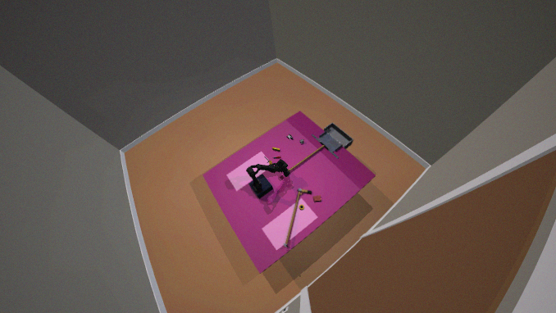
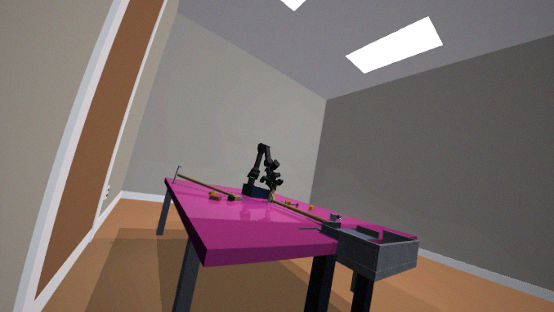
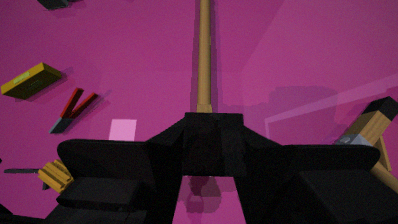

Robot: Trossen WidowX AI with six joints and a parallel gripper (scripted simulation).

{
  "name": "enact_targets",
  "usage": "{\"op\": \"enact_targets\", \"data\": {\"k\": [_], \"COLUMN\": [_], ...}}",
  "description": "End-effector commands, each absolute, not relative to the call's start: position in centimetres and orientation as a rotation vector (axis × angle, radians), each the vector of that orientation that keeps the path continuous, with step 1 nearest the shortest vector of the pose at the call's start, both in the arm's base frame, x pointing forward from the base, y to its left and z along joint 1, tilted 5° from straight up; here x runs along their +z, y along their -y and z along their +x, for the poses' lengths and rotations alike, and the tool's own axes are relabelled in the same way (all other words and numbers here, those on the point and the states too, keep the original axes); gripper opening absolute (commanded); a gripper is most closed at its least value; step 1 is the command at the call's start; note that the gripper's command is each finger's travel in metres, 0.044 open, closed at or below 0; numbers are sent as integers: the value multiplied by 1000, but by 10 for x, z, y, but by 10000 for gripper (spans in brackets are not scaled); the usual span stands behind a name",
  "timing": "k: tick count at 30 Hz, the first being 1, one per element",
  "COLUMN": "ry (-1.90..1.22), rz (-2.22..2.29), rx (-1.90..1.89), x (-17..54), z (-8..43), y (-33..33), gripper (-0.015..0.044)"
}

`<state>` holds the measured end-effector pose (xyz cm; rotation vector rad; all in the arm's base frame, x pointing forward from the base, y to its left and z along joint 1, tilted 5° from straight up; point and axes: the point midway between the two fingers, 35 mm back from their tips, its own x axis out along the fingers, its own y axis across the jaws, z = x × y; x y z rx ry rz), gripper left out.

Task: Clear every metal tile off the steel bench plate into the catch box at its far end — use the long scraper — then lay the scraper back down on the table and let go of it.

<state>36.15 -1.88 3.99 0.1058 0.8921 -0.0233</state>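
My gripper (image 1: 286, 173) (image 2: 272, 190) (image 3: 206, 119) is shut on the near end of the long scraper (image 1: 307, 157) (image 2: 300, 211) (image 3: 204, 55). Its wooden handle runs low over the magenta table to the near edge of the steel bench plate (image 1: 328, 143). The scraper's head is hard to make out there, and it lies outside the wrist view. The grey catch box (image 1: 341, 130) (image 2: 396, 255) sits at the plate's far end, beyond the table edge. I can make out no metal tiles on the plate; they may be too small or hidden.
A second long wooden-handled tool (image 1: 293, 217) (image 2: 204, 184) lies across the table. Near it are a red block (image 1: 317, 199) and a yellow ring (image 1: 301, 207). On the other side are a yellow block (image 1: 275, 149) (image 3: 31, 81), red-handled pliers (image 3: 75, 110) and grey metal pieces (image 1: 289, 137).
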Motion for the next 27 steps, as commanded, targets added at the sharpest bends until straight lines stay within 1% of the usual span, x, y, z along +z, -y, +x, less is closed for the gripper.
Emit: {"op": "enact_targets", "data": {"k": [1, 27], "ry": [-877, -876], "rz": [104, 104], "rx": [-23, -24], "x": [43, 37], "z": [359, 330], "y": [19, 16], "gripper": [0, 0]}}
